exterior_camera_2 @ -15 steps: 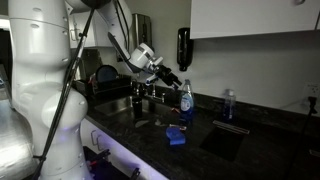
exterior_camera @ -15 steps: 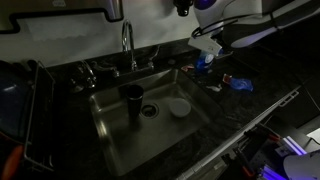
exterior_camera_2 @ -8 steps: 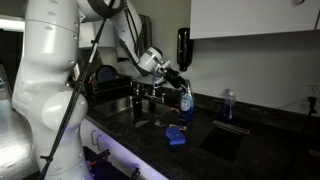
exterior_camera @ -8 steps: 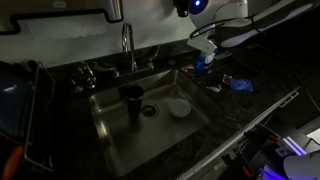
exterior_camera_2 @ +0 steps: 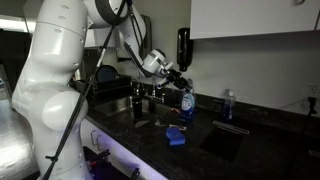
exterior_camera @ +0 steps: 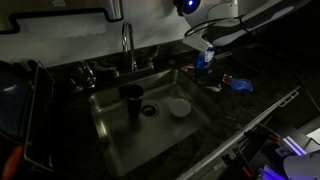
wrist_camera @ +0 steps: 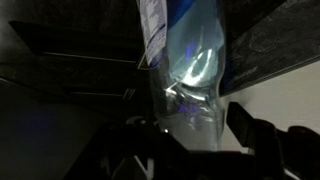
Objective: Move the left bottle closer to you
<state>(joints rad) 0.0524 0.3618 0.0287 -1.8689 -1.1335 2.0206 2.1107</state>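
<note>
Two bottles (wrist_camera: 195,70), label (wrist_camera: 152,22) illegible

1. Arm (exterior_camera_2: 52,95): broad, smooth white shells with rounded joints and a faint gloss.
2. Cable (exterior_camera_2: 93,60): thin and black, running alongside the white links.
3. Wrist joint (exterior_camera: 188,5): pale housing with a blue-lit ring.
4. Gripper (exterior_camera_2: 181,80): dark body with black, blocky fingers (wrist_camera: 245,125) in the wrist view.

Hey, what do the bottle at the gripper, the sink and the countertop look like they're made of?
Bottle: probably clear plastic; light glows through it, and a label shows. Sink: matte stainless steel, it seems, by its dull grey sheen. Countertop: dark polished stone, perhaps granite, from its glossy black surface; the dim light leaves this open.
</note>
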